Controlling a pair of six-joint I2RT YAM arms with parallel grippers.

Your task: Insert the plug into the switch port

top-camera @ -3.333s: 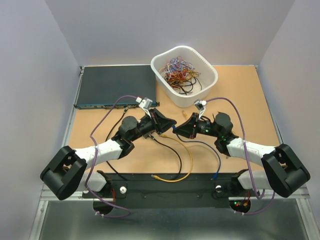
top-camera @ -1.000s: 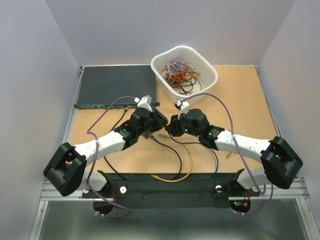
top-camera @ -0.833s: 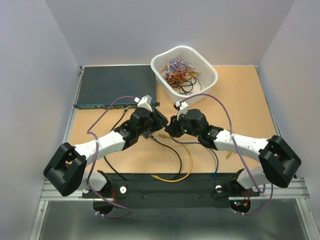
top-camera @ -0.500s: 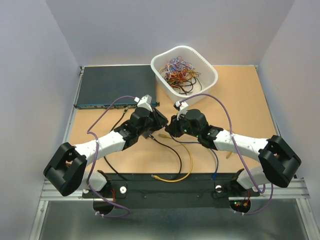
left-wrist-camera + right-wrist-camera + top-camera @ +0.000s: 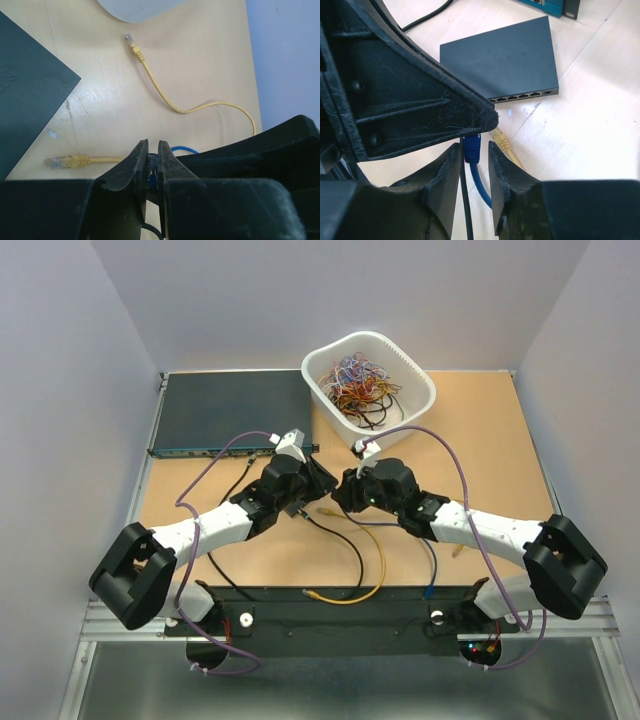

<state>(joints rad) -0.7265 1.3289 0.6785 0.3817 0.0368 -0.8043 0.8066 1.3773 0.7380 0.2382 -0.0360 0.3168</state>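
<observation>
Right wrist: right gripper (image 5: pixel 472 149), now opening, jaws apart astride the plug (image 5: pixel 471 145); left gripper (image 5: pixel 152 150) clamps it. Handover pending; switch port (image 5: pixel 520 95) farther off, empty.

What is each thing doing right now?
Left gripper: shut on the blue cable plug.
Right gripper: open, fingers either side of that plug.
Small flat black switch box: ports empty.
Yellow cable plug: lying loose on the table.
White plastic basket: holds tangled wires.
</observation>
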